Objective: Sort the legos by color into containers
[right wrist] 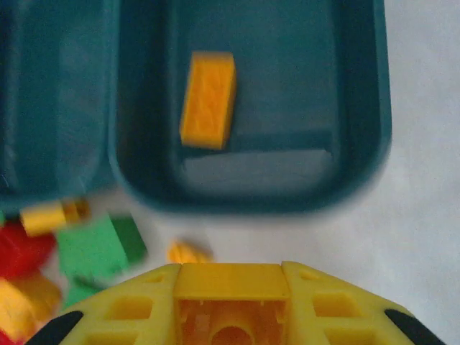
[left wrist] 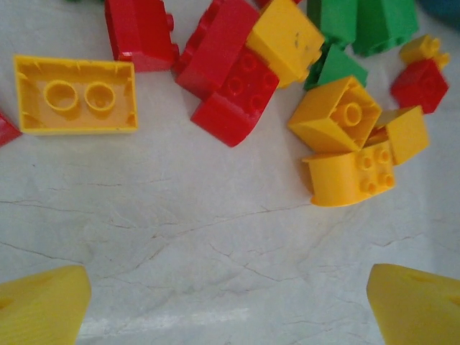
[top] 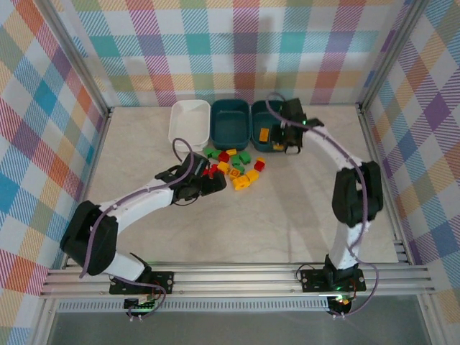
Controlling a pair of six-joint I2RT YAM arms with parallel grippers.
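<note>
Closest to the overhead cam you've got the left arm [top: 136,205] and right arm [top: 352,194], bolted on at 6 o'clock of the pale marbled desk [top: 287,223]. Three tubs sit in a row up at 12. They're the white tub [top: 188,118], the middle teal tub [top: 230,122] and the right teal tub [top: 260,113], which has one yellow-orange brick [right wrist: 208,100] lying in it. The loose legos [top: 233,167] are piled on the desk at 6 o'clock of the middle teal tub, with reds, greens and yellows all mixed. The left pincer [left wrist: 230,309] sits at 9 o'clock of that pile, fingers spread wide with nothing between them. The right pincer [right wrist: 230,302] hangs by the right teal tub's 5 o'clock corner, squeezed on what looks like a yellow lego [right wrist: 230,280].
</note>
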